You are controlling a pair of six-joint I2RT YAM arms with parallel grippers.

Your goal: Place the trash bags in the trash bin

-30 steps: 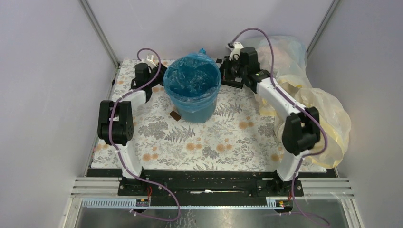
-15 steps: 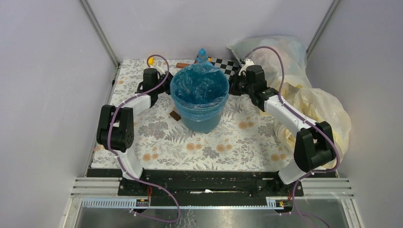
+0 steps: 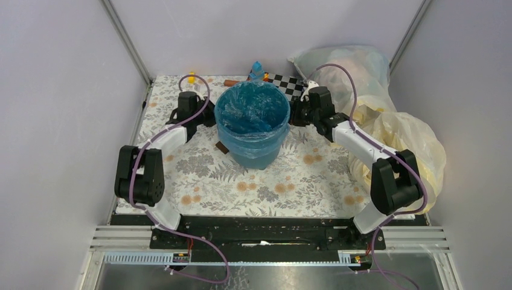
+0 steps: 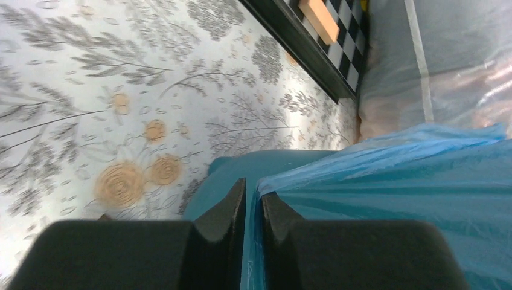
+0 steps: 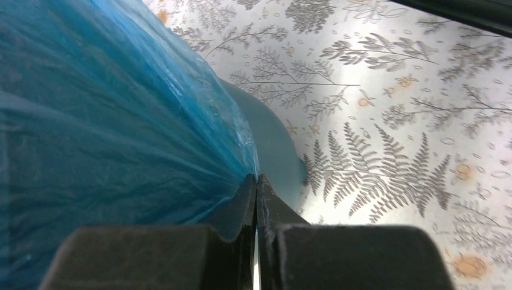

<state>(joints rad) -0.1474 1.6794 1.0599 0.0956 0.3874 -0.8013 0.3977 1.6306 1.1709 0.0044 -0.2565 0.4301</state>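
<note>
The trash bag (image 3: 250,112), thin crinkly translucent blue film, lines the round, smooth teal trash bin (image 3: 256,156) on the floral surface (image 3: 290,175), draped over its rim. The left jaws and the right jaws each clamp that film at opposite sides.

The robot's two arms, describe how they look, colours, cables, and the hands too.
Both the left arm and the right arm have white link shells joined by chunky black joint housings. A thin purple cable runs along each, looping free near the wrist. The left hand and right hand are matte black, with two wedge-shaped fingers tapering to narrow tips. No markings show.
</note>
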